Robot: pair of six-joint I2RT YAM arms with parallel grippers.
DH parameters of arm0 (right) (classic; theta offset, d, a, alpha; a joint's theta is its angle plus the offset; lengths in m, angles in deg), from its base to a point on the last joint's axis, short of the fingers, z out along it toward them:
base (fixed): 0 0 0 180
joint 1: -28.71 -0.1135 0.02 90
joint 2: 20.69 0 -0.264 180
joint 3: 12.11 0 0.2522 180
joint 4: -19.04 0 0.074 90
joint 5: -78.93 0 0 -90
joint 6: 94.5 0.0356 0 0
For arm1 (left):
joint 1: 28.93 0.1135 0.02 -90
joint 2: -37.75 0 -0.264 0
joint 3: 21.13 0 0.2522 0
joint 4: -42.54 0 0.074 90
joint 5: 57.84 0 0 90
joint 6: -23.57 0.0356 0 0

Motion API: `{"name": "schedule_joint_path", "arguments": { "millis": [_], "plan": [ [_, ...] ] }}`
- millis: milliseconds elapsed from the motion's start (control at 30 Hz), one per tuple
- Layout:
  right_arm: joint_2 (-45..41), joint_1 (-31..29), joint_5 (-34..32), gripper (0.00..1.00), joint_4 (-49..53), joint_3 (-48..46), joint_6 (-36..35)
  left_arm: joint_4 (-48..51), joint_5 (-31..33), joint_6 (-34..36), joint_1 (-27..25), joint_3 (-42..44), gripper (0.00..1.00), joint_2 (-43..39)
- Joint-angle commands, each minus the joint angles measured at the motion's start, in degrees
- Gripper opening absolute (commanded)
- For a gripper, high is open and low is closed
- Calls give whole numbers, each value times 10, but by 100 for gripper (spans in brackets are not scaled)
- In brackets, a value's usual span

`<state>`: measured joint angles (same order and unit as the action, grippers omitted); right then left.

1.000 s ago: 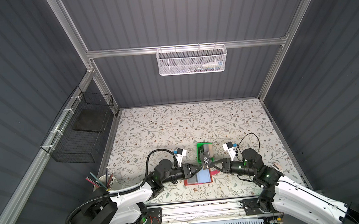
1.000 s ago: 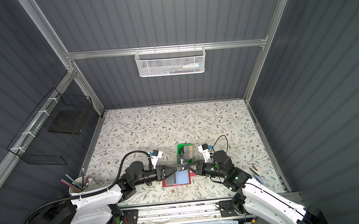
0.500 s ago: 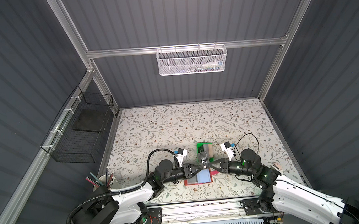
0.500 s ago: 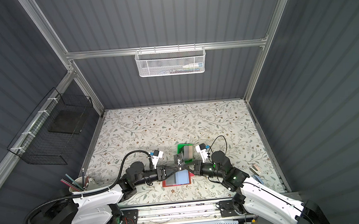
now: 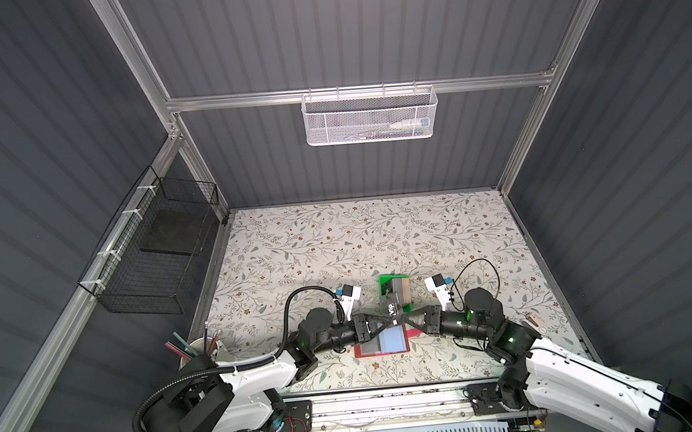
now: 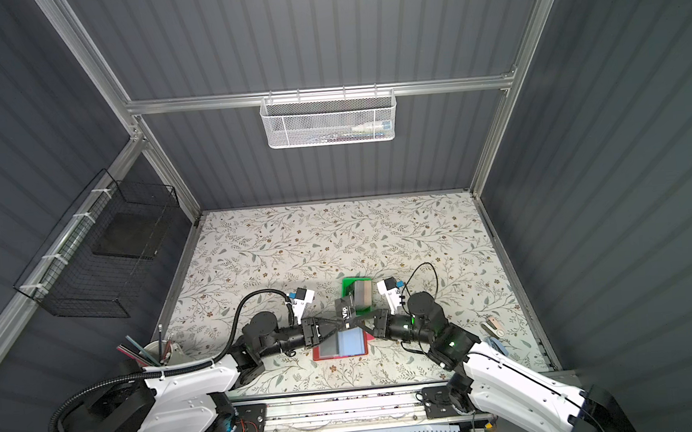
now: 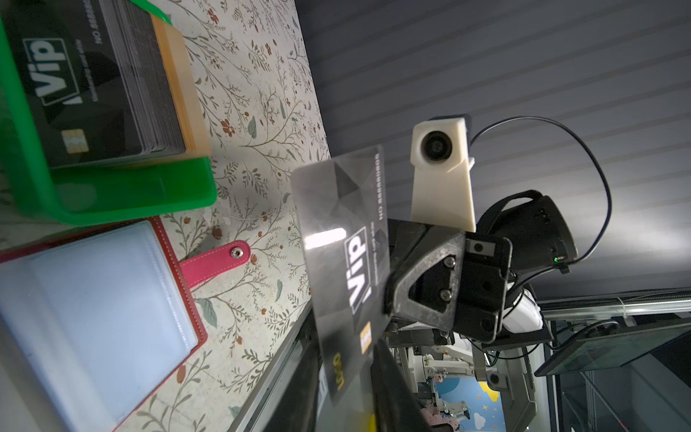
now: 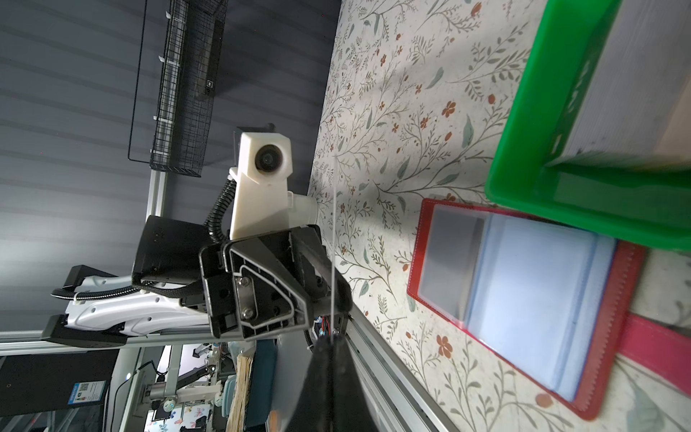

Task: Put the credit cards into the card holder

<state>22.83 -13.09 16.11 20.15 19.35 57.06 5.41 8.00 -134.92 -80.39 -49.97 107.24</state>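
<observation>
Above the open card holder (image 5: 359,351), the right gripper (image 8: 331,338) is clamped tight on one edge of a glossy black "Vip" credit card (image 7: 344,239) held in the air. The left gripper (image 7: 346,364) has its dark fingers flanking the same card, though whether they pinch it cannot be made out. Beneath them the red, stitched card holder lies flat on the floral tablecloth (image 5: 338,242), its clear plastic sleeves (image 7: 97,299) showing and its pink snap tab (image 7: 218,260) stretched out; just beside it, a green plastic tray (image 7: 131,194) holds a thick stack of cards (image 7: 82,89).
</observation>
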Motion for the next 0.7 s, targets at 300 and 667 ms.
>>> {"name": "schedule_joint_path", "arguments": {
  "millis": [300, 667],
  "plan": [
    [-9, -7, 3, 0, -32, -31, 21, -49, 6, -26, -4, 5, 18, 3],
    [-14, -8, -11, 5, -10, -36, 17, -48, 14, -30, -4, 12, 5, 3]
  ]
}}
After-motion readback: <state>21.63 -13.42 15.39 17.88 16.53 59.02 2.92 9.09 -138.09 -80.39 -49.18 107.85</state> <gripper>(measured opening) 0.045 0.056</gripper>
